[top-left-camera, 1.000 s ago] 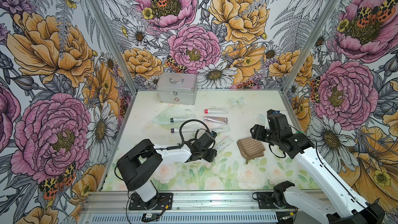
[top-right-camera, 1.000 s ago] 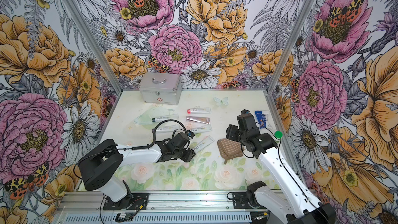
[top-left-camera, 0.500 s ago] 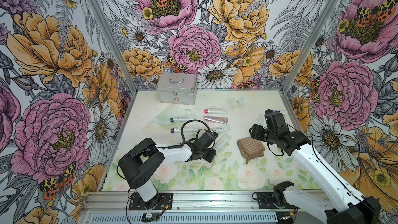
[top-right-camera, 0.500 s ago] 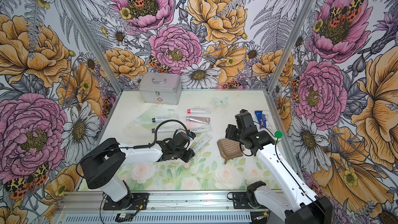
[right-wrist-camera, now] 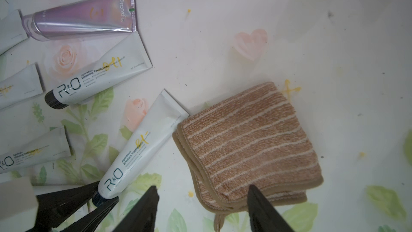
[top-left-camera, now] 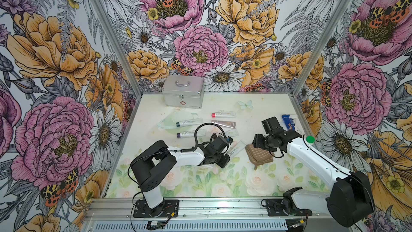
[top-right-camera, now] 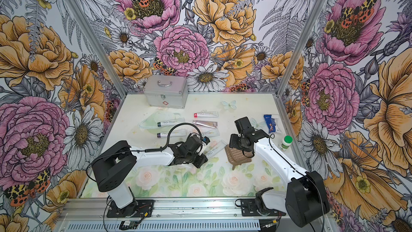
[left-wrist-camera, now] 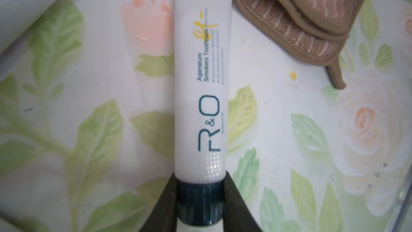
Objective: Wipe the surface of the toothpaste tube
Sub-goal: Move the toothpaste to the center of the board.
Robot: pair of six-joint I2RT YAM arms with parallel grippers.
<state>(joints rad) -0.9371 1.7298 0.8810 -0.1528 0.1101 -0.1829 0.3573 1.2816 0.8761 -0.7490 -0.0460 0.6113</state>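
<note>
So the R&O Smokers toothpaste tube (left-wrist-camera: 201, 81) is found lying flat on the floral table mat (left-wrist-camera: 66, 130), roughly mid-table and label side up. Seen from the right wrist, its crimped end is pointed at the folded brown striped washcloth (right-wrist-camera: 249, 143) and lies just beside the cloth's corner. The tube's dark cap (left-wrist-camera: 199, 199) is pinched between the two black fingers of the left gripper (left-wrist-camera: 200, 184), which are closed tight on it from both sides. That means the tube is gripped at the cap end only and the white body is left uncovered. The right gripper (right-wrist-camera: 201, 189) is hung well above one edge of the washcloth with its fingers spread well apart and nothing clamped between them. Farther back on the mat more tubes are laid out: an R&O Whitening tube (right-wrist-camera: 100, 76), a shiny purple Protefix tube (right-wrist-camera: 84, 18) and a red-capped tube (top-left-camera: 223, 114). A silver first-aid case (top-left-camera: 182, 91) is parked against the back wall and a blue packet (top-left-camera: 288, 122) is left near the right wall. A small green-capped bottle (top-right-camera: 286, 142) is seen in a top view just beside the right arm.
</note>
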